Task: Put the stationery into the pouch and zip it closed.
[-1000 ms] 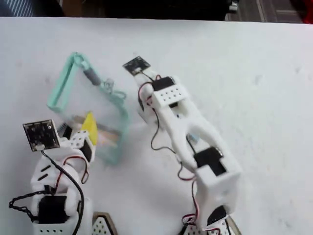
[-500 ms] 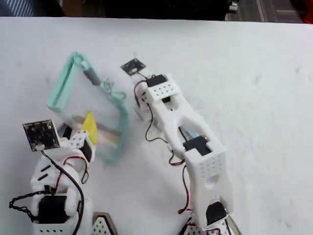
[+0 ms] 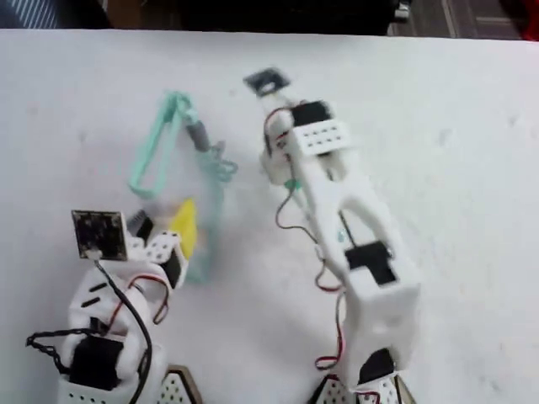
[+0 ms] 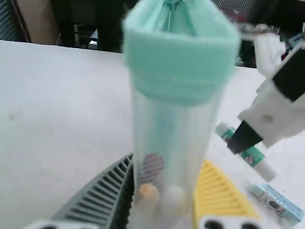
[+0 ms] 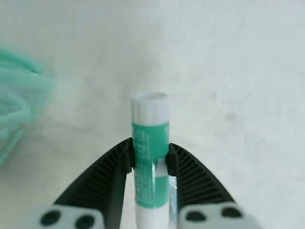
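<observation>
L tool [image 4: 167,193] has tipped pouch [image 4: 176,71] on edge, clamped on it, shifted toward 3 o'clock. R tool [image 5: 150,157] now pinches glue stick [image 5: 150,126]. I reckon loading's next.

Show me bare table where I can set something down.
Bare table lies right of the right arm, and left of the pouch toward the far edge. Crowded: between pouch and right gripper, which holds the glue stick, and around the left gripper.
</observation>
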